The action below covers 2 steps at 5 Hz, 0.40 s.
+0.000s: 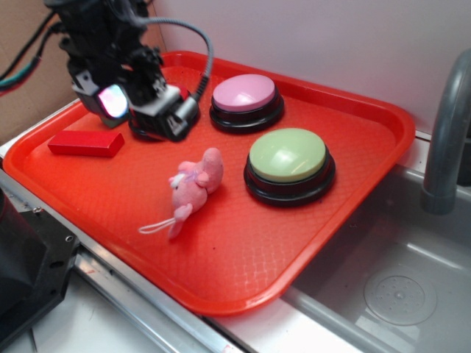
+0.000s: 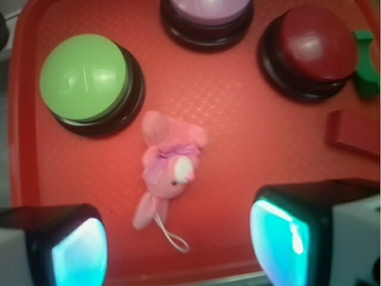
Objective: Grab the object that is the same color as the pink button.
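No legible writing; claw [image 2: 178, 250] open — pink plush [image 2: 166, 164] ungrasped

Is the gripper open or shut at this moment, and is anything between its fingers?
Open and empty: in the wrist view the gripper has fingers spread wide apart, with the pink plush toy lying untouched on the tray.

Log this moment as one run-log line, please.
stage: approach | gripper: jaws open, empty, above tray | target: pink plush toy, lying free | pink button: untouched

pink plush toy [image 1: 195, 189] lying on its side, near pink button [image 1: 245, 98] with black base
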Each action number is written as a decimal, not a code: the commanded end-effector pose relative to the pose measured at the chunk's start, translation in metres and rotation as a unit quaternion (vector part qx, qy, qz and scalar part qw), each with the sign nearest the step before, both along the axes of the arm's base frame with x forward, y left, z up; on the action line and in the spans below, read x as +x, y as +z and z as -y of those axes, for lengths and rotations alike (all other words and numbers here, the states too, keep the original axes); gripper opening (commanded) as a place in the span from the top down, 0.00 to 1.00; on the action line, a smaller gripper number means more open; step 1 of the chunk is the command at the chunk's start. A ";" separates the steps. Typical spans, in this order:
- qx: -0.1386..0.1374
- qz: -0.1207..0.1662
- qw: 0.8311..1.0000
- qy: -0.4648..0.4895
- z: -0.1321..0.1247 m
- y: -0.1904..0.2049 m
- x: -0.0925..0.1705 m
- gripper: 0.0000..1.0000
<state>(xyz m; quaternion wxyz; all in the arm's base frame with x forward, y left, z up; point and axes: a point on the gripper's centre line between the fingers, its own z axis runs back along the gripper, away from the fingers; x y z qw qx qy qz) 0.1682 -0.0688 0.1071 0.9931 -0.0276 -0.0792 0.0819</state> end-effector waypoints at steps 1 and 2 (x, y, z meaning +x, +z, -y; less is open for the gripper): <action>0.004 0.046 0.999 0.007 0.008 -0.042 0.019 0.00; 0.002 0.045 0.999 0.007 0.008 -0.059 0.024 0.00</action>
